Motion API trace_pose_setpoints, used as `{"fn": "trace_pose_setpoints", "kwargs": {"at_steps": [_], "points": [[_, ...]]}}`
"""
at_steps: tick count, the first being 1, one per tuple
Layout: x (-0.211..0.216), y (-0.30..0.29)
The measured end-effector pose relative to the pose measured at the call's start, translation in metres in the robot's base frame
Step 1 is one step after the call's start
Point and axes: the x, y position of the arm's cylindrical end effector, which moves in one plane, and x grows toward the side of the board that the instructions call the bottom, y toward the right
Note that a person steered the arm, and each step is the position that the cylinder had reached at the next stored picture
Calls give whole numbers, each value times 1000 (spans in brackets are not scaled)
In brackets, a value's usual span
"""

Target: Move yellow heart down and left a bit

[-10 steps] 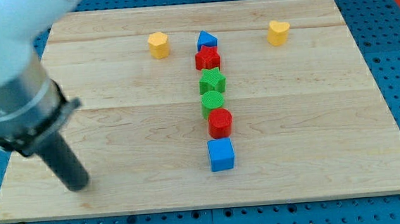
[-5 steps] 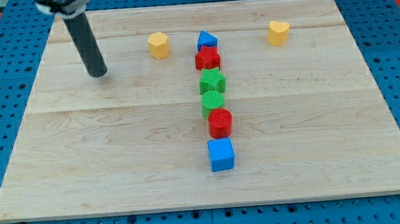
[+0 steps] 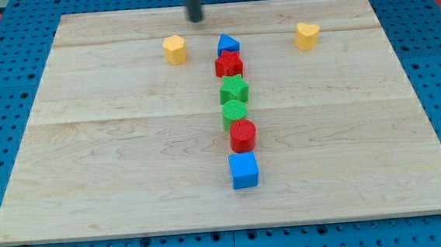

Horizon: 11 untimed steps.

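The yellow heart (image 3: 306, 35) lies near the board's top right. My tip (image 3: 196, 19) stands near the top edge, well to the left of the heart, above and between the yellow hexagon (image 3: 174, 49) and the blue triangle (image 3: 228, 43). It touches no block.
A column of blocks runs down the middle: the blue triangle, a red star (image 3: 229, 64), a green star (image 3: 234, 89), a green block (image 3: 232, 111), a red cylinder (image 3: 242, 135) and a blue cube (image 3: 243, 170). The wooden board (image 3: 91, 164) lies on a blue pegboard.
My tip has swept from the board's lower left up and right to the top edge near the middle. No block has moved.
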Motion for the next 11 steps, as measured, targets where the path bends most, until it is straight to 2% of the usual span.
{"fn": "trace_pose_setpoints", "kwargs": {"at_steps": [1, 2, 3, 6, 7, 9, 11], "points": [[4, 103], [34, 120], [66, 104], [65, 177], [82, 195], [91, 151], [103, 139]]}}
